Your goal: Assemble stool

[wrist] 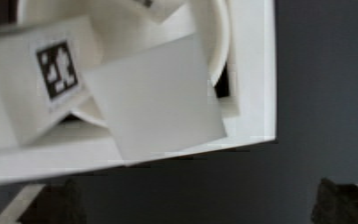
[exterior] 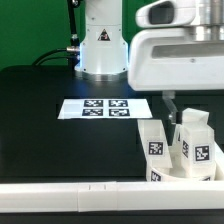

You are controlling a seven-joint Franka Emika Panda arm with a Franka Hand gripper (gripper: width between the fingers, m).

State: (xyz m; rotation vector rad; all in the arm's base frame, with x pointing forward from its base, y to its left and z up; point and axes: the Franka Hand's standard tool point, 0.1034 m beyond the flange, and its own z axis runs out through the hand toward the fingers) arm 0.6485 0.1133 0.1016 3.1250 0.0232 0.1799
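Marker board lies flat mid-table, in front of my base; stool legs stand clustered at the exterior view's right, nearer the camera than the board. My gripper hangs just above those legs; rail runs along the table's near edge.

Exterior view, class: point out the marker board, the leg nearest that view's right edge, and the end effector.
marker board (exterior: 104, 108): exterior view, its middle, between the tags.
leg (exterior: 197, 140): exterior view, front face above its tag.
end effector (exterior: 173, 109): exterior view, lower tip of the dark finger; the other finger is hidden.
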